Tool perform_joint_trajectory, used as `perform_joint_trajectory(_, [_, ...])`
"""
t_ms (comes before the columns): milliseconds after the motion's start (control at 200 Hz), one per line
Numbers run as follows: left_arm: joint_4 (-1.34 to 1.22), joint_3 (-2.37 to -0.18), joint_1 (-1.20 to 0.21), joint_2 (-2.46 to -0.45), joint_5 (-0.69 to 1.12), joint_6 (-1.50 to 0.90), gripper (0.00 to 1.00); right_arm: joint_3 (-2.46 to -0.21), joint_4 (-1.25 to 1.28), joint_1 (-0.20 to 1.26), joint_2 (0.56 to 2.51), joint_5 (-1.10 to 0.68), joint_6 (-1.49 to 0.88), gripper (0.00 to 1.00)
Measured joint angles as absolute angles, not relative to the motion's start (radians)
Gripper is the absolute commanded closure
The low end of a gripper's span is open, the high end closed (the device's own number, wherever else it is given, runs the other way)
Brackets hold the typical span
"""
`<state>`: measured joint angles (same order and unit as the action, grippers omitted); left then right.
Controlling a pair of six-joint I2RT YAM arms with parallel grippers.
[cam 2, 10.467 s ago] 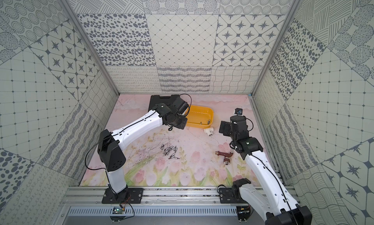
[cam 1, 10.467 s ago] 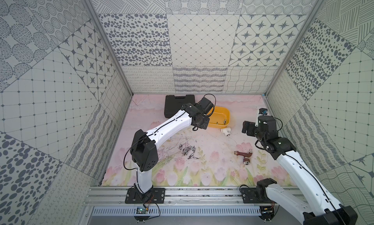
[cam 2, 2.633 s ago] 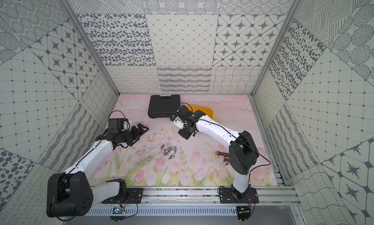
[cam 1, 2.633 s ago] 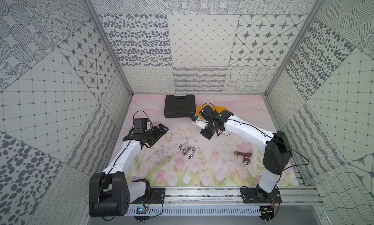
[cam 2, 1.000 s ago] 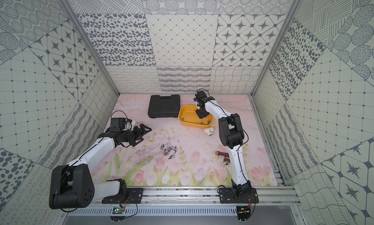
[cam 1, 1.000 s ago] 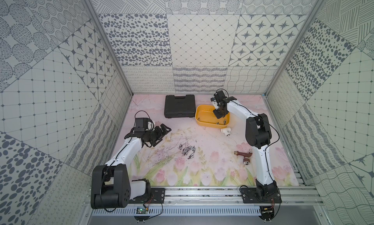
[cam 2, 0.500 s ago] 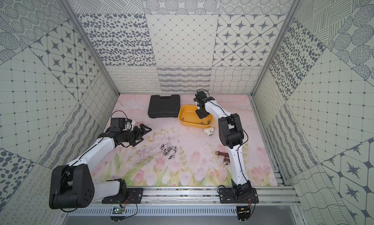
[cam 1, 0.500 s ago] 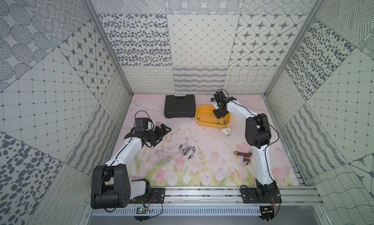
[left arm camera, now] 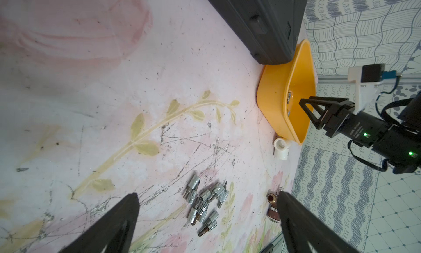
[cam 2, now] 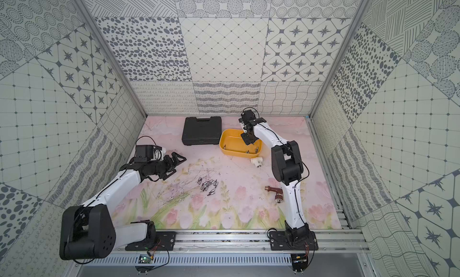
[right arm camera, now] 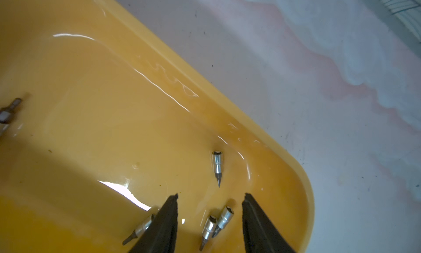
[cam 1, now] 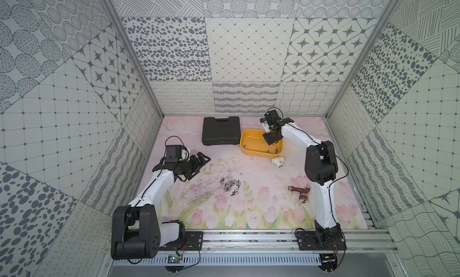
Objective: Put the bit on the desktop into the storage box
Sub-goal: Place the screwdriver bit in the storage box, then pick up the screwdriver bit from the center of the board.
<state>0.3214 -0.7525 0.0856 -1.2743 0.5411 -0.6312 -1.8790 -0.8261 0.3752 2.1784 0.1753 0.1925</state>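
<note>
The storage box (cam 1: 251, 141) is a shallow yellow tub beside the black case, seen in both top views (cam 2: 230, 141). My right gripper (cam 1: 272, 138) hangs over the right part of the box with its jaws apart and nothing between them. In the right wrist view the right gripper (right arm camera: 211, 195) stands open above two bits (right arm camera: 216, 224) lying on the box floor, with another bit (right arm camera: 217, 165) just beyond. A pile of several bits (cam 1: 230, 186) lies on the desktop mid-table. My left gripper (cam 1: 200, 164) is open to the left of that pile (left arm camera: 206, 204), above the mat.
A black ribbed tool case (cam 1: 221, 130) lies at the back, touching the box's left end. A white pipe fitting (cam 1: 277, 161) sits just in front of the box. A brown tap fitting (cam 1: 300, 192) lies near the right arm's lower link. Patterned walls enclose the table.
The right gripper's jaws have opened over the box; half a second ago they were shut. Earlier the right arm moved from mid-table to the box. The left arm has moved from the box out to the left.
</note>
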Motion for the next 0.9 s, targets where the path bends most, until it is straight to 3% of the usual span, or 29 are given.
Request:
perform_joint_trajectory(140, [0.33,-0.752,0.075,-1.248,0.534,-0.624,0.01,-1.817,-0.806,0.375,2.07,0.164,0.184,0.4])
perform_joint_trajectory(565, [0.376,-0.783,0.037,-1.232,0.505,-0.589,0.01,-1.559,-0.74,0.392,1.771,0.051,0.145,0.35])
perform_joint_trajectory(900, [0.379,-0.783,0.035,-1.256,0.491,-0.579,0.01,-1.412,-0.733,0.574,1.584,-0.023,0.215,0.31])
